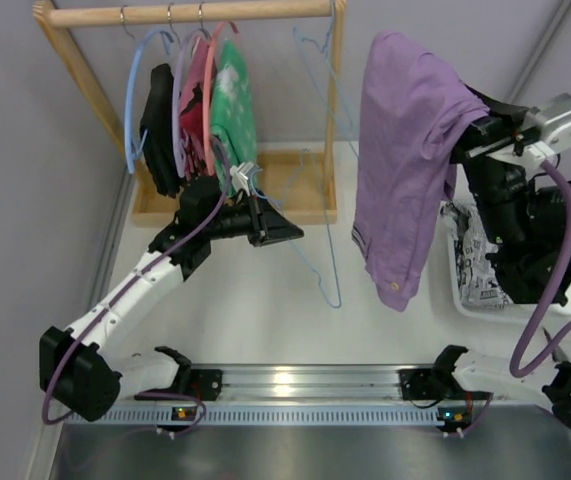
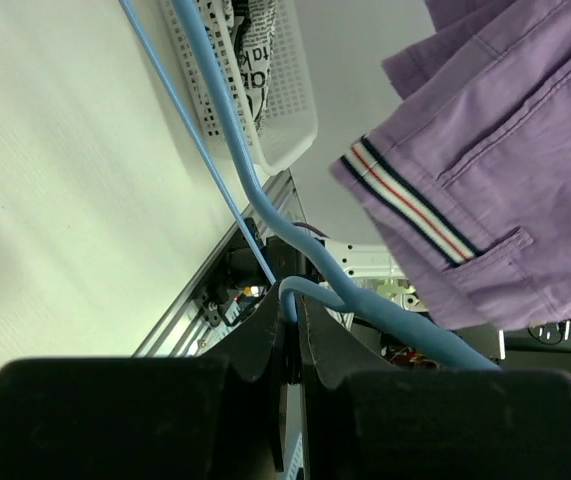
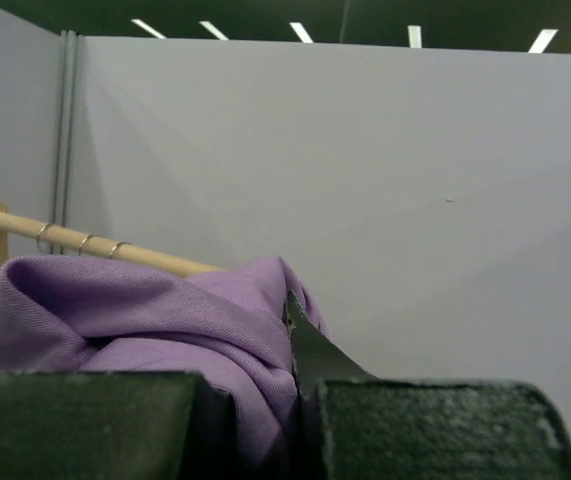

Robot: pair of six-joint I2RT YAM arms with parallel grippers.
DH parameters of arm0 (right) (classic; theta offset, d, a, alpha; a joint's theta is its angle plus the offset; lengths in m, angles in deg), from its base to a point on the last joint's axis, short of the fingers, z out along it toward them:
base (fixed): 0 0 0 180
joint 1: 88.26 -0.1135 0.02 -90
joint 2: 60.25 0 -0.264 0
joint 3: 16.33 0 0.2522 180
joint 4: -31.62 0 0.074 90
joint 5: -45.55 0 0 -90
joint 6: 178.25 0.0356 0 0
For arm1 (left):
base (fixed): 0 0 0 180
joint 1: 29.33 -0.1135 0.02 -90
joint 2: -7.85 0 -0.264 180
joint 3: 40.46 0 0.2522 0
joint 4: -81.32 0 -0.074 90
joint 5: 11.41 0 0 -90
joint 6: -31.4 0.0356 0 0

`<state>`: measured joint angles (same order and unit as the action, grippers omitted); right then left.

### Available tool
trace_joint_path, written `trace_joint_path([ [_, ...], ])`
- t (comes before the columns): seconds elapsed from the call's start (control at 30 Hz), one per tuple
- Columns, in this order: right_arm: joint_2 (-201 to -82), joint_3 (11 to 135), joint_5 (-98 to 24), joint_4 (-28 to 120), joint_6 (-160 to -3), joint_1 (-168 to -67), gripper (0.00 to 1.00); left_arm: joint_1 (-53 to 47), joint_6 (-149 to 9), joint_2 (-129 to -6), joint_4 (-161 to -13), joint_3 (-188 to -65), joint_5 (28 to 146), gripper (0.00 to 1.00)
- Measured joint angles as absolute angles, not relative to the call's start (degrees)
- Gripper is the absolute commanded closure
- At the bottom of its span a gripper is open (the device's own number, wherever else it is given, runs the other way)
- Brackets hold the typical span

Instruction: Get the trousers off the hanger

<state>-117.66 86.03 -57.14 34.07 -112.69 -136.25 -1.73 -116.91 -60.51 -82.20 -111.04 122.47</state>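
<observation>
Above the white surface [image 1: 265, 320], left fingers [image 2: 260, 335] clench the hanger [image 1: 322, 275], right fingers [image 3: 312, 355] grip the trousers [image 1: 405, 150]; I'd carry them well clear of the hanger.

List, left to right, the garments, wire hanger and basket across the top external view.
black garment → green garment → hanger → trousers → basket

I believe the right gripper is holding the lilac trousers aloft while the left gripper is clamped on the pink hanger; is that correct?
Not quite: the left gripper is clamped on the thin light-blue wire hanger, not a pink one, as the left wrist view shows. The right gripper does hold the lilac trousers aloft.
</observation>
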Motion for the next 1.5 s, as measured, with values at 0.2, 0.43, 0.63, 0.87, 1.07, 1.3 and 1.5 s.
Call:
trace_joint_path([
  [0.2, -112.7, 86.2, -58.6, 35.7, -112.5, -128.2, 1.0, -1.7, -114.9, -59.3, -81.3, -111.0, 122.6, 1.0],
  [0.43, -99.8, 78.4, -63.0, 38.5, -109.1, -113.3, 1.0, -1.7, -112.9, -59.2, -81.2, -111.0, 122.7, 1.0],
  [0.63, -90.9, 71.3, -69.4, 44.0, -106.4, -99.0, 1.0, -1.7, -111.7, -59.2, -80.6, -111.0, 123.0, 1.0],
  [0.87, -90.2, 66.8, -81.6, 49.0, -111.2, -89.7, 1.0, -1.7, -111.1, -59.1, -80.2, -111.0, 123.2, 1.0],
  [1.07, -90.7, 57.7, -88.7, 44.9, -120.9, -89.6, 1.0, -1.7, -111.1, -57.9, -80.0, -111.0, 123.1, 1.0],
  [1.3, -94.8, 51.1, -90.5, 38.7, -129.9, -88.2, 1.0, -1.7, -111.1, -55.2, -80.0, -111.0, 123.1, 1.0],
  [1.5, -99.9, 49.3, -89.0, 34.4, -133.2, -82.6, 1.0, -1.7, -111.2, -54.4, -80.0, -111.0, 123.2, 1.0],
])
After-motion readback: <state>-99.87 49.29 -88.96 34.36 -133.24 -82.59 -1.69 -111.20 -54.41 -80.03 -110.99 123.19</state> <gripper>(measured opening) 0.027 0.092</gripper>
